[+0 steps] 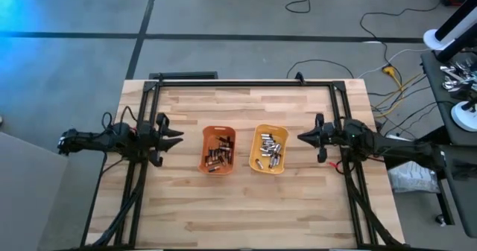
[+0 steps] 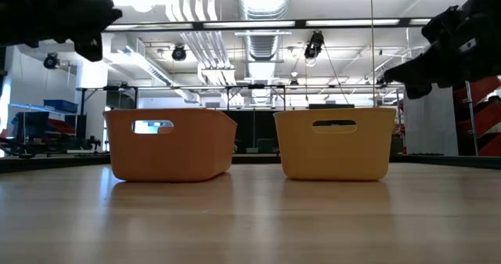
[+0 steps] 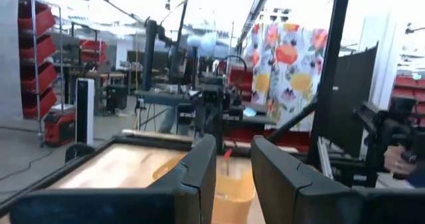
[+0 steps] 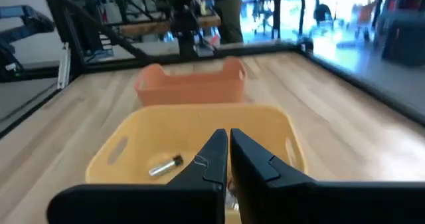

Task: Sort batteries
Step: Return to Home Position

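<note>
Two trays stand side by side at the table's middle: an orange tray (image 1: 218, 149) on the left and a yellow tray (image 1: 268, 148) on the right. Dark batteries (image 1: 218, 156) lie in the orange tray and silvery batteries (image 1: 273, 150) in the yellow one. Several silvery batteries show on the yellow tray's floor (image 4: 139, 159). My left gripper (image 1: 181, 138) hovers left of the orange tray, slightly open and holding nothing (image 3: 234, 144). My right gripper (image 1: 299, 138) hovers right of the yellow tray, shut and empty (image 4: 228, 134). Both point level toward the trays, above their rims.
A black metal frame (image 1: 246, 82) runs along the table's far edge and down both sides beneath the arms. Bare wood (image 1: 238, 206) lies between the trays and the near edge. Cables (image 1: 387, 65) and a side bench with gear (image 1: 458, 80) lie beyond the table's right.
</note>
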Available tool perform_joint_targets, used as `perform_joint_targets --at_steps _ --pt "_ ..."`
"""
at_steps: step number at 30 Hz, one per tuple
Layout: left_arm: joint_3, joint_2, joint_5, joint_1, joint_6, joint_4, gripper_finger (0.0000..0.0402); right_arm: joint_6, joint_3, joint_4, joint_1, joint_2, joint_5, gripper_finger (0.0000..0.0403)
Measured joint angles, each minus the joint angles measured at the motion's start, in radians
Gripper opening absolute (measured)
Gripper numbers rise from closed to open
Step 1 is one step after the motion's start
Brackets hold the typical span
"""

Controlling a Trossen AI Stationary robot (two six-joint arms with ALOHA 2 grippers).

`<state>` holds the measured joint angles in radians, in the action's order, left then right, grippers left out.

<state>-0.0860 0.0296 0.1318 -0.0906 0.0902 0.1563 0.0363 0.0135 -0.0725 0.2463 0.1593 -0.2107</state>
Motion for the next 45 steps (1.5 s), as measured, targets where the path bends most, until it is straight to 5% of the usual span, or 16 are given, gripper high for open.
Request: perform_joint_targets --at_steps 24,30,37,45 --pt "0.076 0.037 -0.008 0.0 -0.057 -0.043 0.0076 0.098 -0.002 -0.037 -0.001 0.063 0.001 0.001" --pt "0.075 0.04 -0.248 0.0 -0.104 -0.05 0.0076 0.046 -0.002 -0.037 -0.001 0.066 0.002 0.001" --pt "0.076 0.054 -0.048 0.0 -0.1 -0.082 0.0076 0.169 -0.002 -0.037 -0.001 0.066 0.002 0.001" --pt "0.076 0.094 -0.019 0.0 -0.081 -0.105 0.0076 0.192 -0.003 -0.037 -0.001 0.066 0.002 0.001"
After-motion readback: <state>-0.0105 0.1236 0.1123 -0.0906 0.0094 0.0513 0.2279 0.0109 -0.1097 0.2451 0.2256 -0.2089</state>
